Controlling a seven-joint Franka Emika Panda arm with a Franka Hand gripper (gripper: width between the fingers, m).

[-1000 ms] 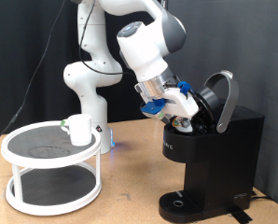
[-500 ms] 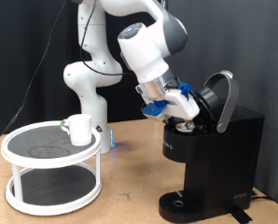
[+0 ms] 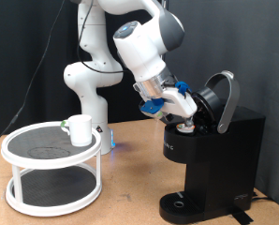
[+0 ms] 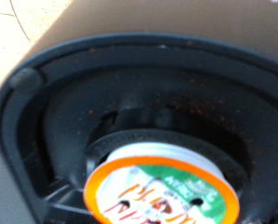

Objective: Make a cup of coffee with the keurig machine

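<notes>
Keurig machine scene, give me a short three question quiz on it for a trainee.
1. True or false: the keurig machine's lid is open.
2. Where is the cup?
A. on the machine's drip base
B. on the top tier of the white round shelf
C. in the end effector
3. What does the wrist view show sitting in the brew chamber?

Key
1. True; the lid is tilted back, with the end effector at the opening.
2. B; the drip base has no cup on it.
3. A pod with an orange rim and a printed foil top.
</notes>
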